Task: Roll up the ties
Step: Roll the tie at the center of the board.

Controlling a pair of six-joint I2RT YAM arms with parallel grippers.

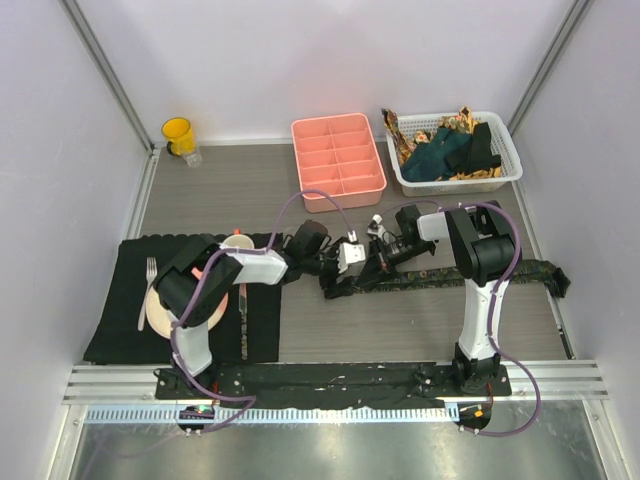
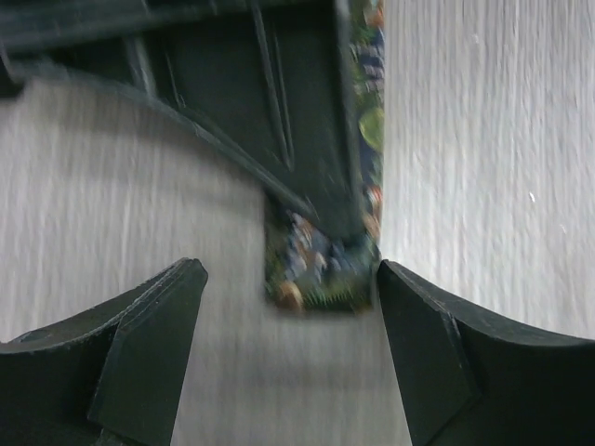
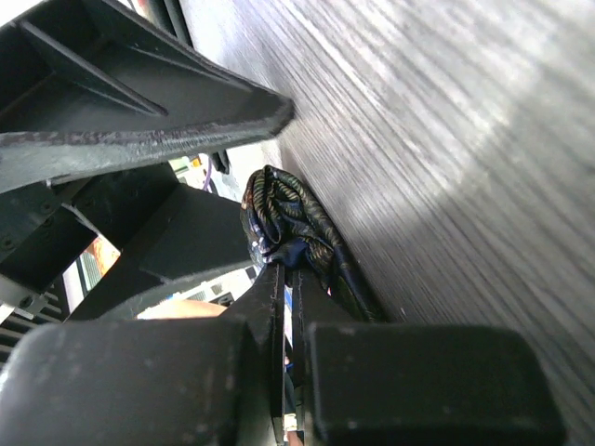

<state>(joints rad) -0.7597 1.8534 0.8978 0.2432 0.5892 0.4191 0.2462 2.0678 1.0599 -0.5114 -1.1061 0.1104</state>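
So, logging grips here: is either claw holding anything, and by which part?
Right claw pinches the tie at its bunched end; left claw is open, holding nothing.

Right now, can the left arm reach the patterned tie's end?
Probably yes: the left claw stands open with the end of the patterned tie between its fingers. The right claw, shut on it just beyond, sits close.

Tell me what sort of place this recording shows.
Probably a lab test cell staged like a home dining spot: white panel walls on metal framing enclose it, a plate sits on a black placemat, and a white basket holds ties.
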